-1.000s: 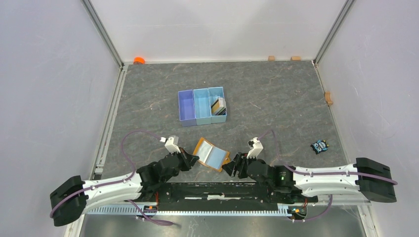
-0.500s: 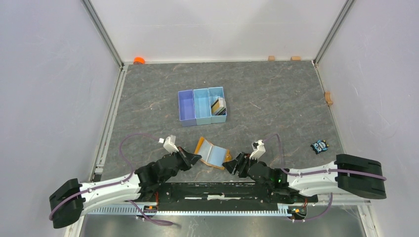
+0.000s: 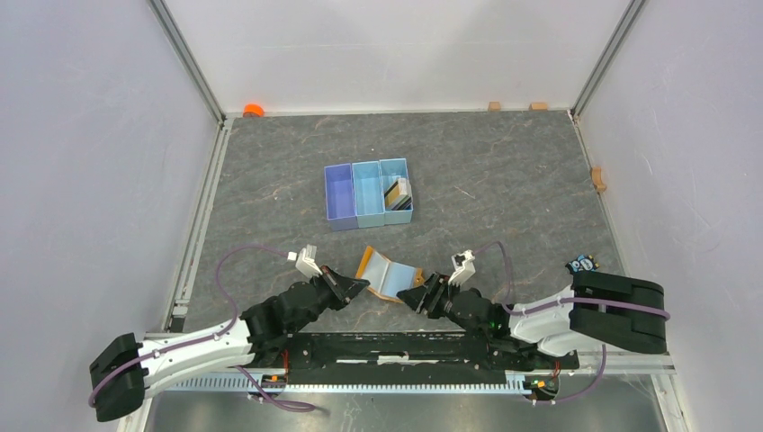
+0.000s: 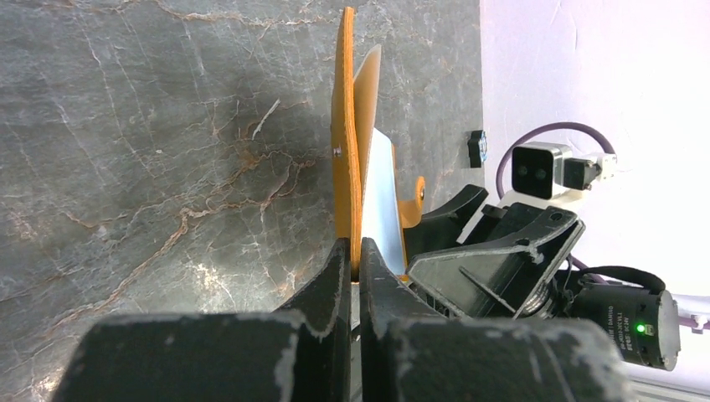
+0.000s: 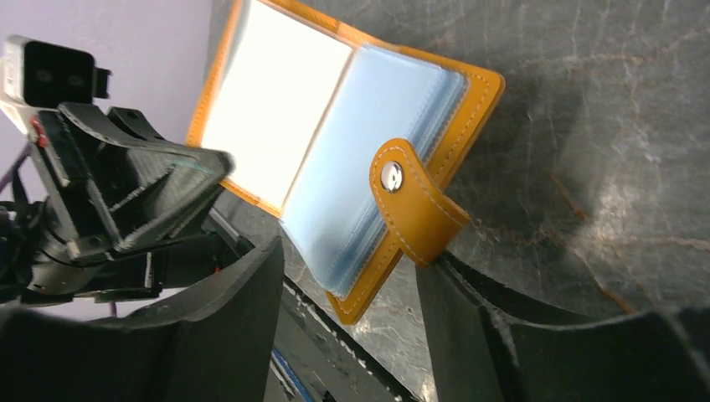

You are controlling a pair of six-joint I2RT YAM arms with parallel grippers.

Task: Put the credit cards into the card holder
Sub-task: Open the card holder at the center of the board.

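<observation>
The card holder (image 3: 389,274), an orange-tan bifold wallet with light-blue inner panels, is held half open and tilted just above the table. My left gripper (image 3: 358,286) is shut on the edge of its left cover, seen edge-on in the left wrist view (image 4: 345,142). My right gripper (image 3: 409,300) is open. The wallet's near right corner (image 5: 335,142) lies between its fingers, and the clasp tab (image 5: 410,209) touches the right finger. Credit cards (image 3: 397,192), black and gold-yellow among them, stand in the right compartment of the blue tray (image 3: 340,194).
A small black-and-blue gadget (image 3: 582,265) lies at the right near the right arm's elbow. An orange object (image 3: 253,110) sits at the back left corner. Small wooden blocks (image 3: 597,178) lie along the right and back walls. The metal rail runs along the near edge.
The left gripper has risen a little. The wallet has been lifted a little and folded to a narrower angle. The right gripper has closed in on its right corner.
</observation>
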